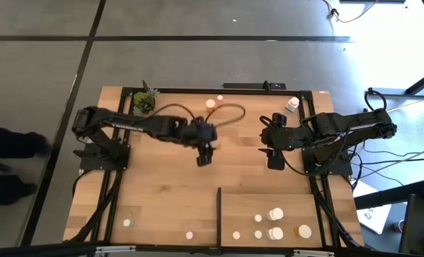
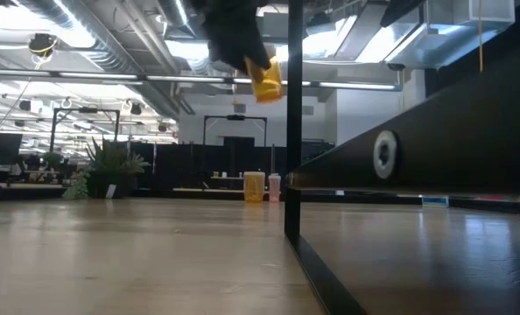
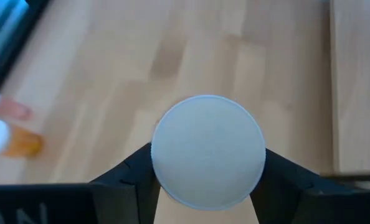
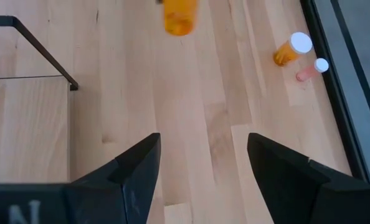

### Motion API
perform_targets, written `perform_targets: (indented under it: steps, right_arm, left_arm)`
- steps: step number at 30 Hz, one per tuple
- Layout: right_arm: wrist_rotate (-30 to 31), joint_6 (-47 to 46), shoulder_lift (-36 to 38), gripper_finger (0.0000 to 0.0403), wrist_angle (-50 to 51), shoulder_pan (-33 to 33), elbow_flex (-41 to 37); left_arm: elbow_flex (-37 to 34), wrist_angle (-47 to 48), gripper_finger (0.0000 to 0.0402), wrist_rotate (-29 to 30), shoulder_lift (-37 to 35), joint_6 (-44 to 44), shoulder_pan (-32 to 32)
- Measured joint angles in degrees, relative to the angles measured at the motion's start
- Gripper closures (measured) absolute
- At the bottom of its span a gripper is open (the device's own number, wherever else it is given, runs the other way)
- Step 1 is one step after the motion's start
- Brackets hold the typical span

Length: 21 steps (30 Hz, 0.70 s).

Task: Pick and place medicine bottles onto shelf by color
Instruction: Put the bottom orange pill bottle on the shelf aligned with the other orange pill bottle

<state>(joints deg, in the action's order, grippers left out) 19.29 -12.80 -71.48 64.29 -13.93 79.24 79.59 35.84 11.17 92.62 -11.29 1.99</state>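
My left gripper (image 1: 204, 151) hangs over the middle of the table, shut on an orange medicine bottle (image 2: 266, 79) whose white cap (image 3: 208, 151) faces the left wrist camera. My right gripper (image 1: 275, 158) (image 4: 203, 162) waits open over the table's right half with nothing between its fingers. The shelf (image 1: 326, 207), a light-wood panel with a black strip (image 1: 219, 210) on its left side, lies at the near right. Several white-capped bottles (image 1: 275, 213) and an orange one (image 1: 304, 230) stand on it. My left gripper pinches the bottle at its cap end (image 3: 166, 168) between the two fingers (image 3: 132, 180), one on each side. The fingers slant down from the table's left side. The orange body (image 4: 179, 15) sticks out tilted below the fingers, lifted well clear of the table.
Two bottles (image 1: 210, 104) (image 1: 220, 98) stand at the far middle and a white one (image 1: 292, 104) at the far right. A small green plant (image 1: 144, 102) stands at the far left. Two small bottles (image 1: 127, 223) (image 1: 189, 235) stand near the front edge, left of the shelf.
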Motion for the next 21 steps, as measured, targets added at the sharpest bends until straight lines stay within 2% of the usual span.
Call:
perform_targets:
  steps: [6, 11, 13, 21]
  right_arm:
    - [0.02, 0.01, 0.0, 0.0161, 0.94, 0.0, 0.0]
    - [0.02, -0.15, 0.0, 0.0161, 0.96, 0.0, 0.0]
    - [0.04, -0.24, 0.0, 0.0161, 1.01, 0.0, 0.0]
    - [-0.29, -0.52, 0.01, 0.0161, 1.42, 0.0, 0.0]
  left_arm:
    - [1.27, -0.84, 0.0216, -1.35, 0.0, 5.04, -4.06]
    - [1.33, -5.89, 0.0216, -3.47, 1.65, 8.91, -6.12]
    - [1.54, -9.76, 0.0216, -4.45, 3.03, 10.14, -6.61]
    - [1.38, -11.75, 0.0216, -5.36, 9.53, 11.81, -6.86]
